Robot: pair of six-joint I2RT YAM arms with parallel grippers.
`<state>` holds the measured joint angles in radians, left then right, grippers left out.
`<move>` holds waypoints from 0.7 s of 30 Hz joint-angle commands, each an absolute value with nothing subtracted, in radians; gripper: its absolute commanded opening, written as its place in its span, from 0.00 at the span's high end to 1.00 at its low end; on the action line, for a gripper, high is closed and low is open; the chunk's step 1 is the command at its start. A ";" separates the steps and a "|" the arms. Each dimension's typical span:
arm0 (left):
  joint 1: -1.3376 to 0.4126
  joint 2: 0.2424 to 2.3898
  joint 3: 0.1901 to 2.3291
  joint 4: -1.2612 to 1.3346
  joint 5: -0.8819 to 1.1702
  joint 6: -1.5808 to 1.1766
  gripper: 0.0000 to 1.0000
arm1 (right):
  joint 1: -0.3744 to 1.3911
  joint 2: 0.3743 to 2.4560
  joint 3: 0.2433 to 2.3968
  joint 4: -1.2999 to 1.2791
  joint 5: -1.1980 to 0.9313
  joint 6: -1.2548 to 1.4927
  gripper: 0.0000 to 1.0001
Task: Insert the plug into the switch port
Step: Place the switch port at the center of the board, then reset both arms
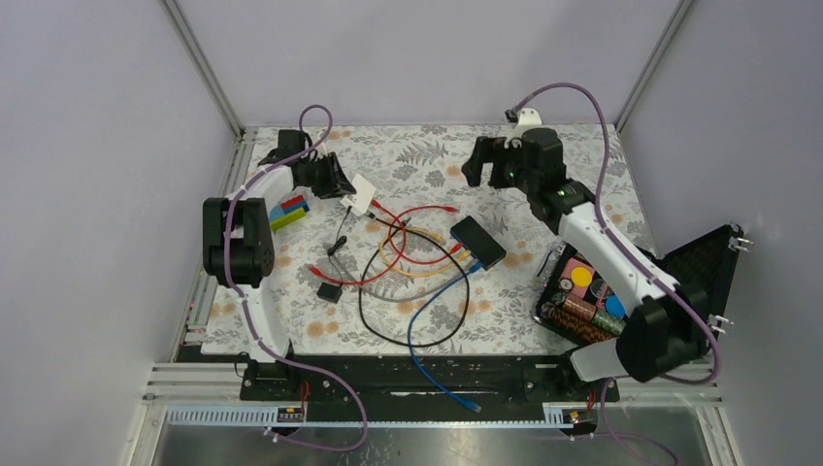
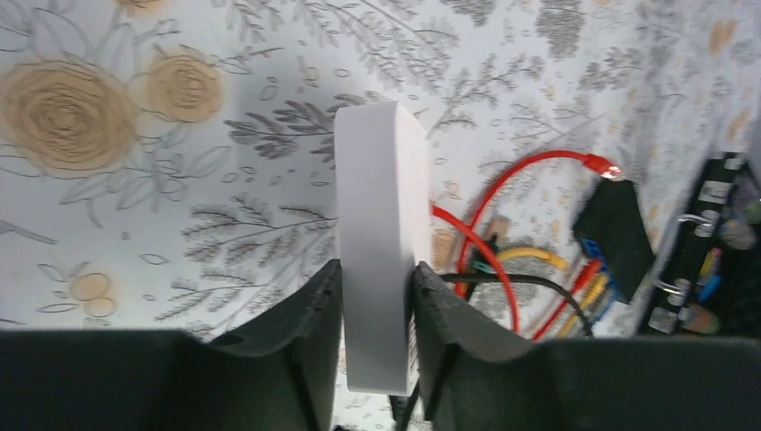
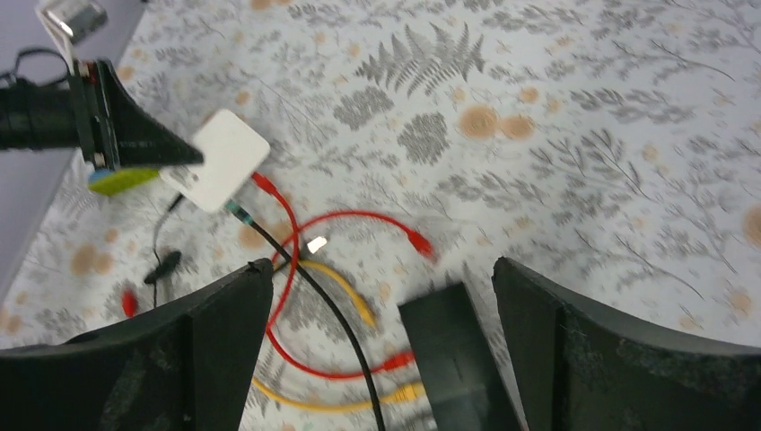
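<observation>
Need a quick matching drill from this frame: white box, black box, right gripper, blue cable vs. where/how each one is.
1 white box
2 black box
3 right gripper
4 blue cable

A open, holding nothing
B flat on the mat, cables at its side
C free end past the mat's near edge
D clamped in the left gripper

Pairs: 1-D, 2-B, 3-A, 4-C

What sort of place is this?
Likely a lab robot cell: aluminium framing with plain panel walls, left arm and right arm bolted to a base rail, black switch among loose patch cables.
</observation>
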<state>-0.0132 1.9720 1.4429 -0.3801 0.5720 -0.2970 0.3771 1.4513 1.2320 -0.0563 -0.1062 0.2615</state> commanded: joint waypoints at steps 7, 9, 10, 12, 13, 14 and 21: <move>-0.006 1.867 1.507 -0.453 0.411 -0.192 0.01 | 0.391 1.107 0.977 -0.084 -0.039 0.224 0.00; -0.017 1.796 1.502 -0.481 0.420 -0.184 0.01 | 0.391 1.077 0.988 -0.156 0.021 0.284 0.01; -0.030 1.752 1.492 -0.489 0.419 -0.182 0.01 | 0.391 1.065 0.998 -0.218 0.058 0.311 0.00; -0.067 1.629 1.445 -0.494 0.433 -0.157 0.01 | 0.391 1.054 1.023 -0.307 0.143 0.353 0.00; -0.090 1.571 1.419 -0.495 0.433 -0.146 0.01 | 0.392 1.048 1.036 -0.351 0.188 0.378 0.01; -0.112 1.508 1.390 -0.486 0.429 -0.137 0.01 | 0.391 1.041 1.046 -0.386 0.202 0.386 0.01; -0.169 1.117 1.170 -0.423 0.462 -0.123 0.01 | 0.391 0.887 1.024 -0.493 0.158 0.350 0.01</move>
<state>-0.1822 1.2396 1.2621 -0.4461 0.4568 -0.1513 0.3859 0.9943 1.0046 -0.4122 0.1307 0.3408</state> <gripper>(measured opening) 0.989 0.993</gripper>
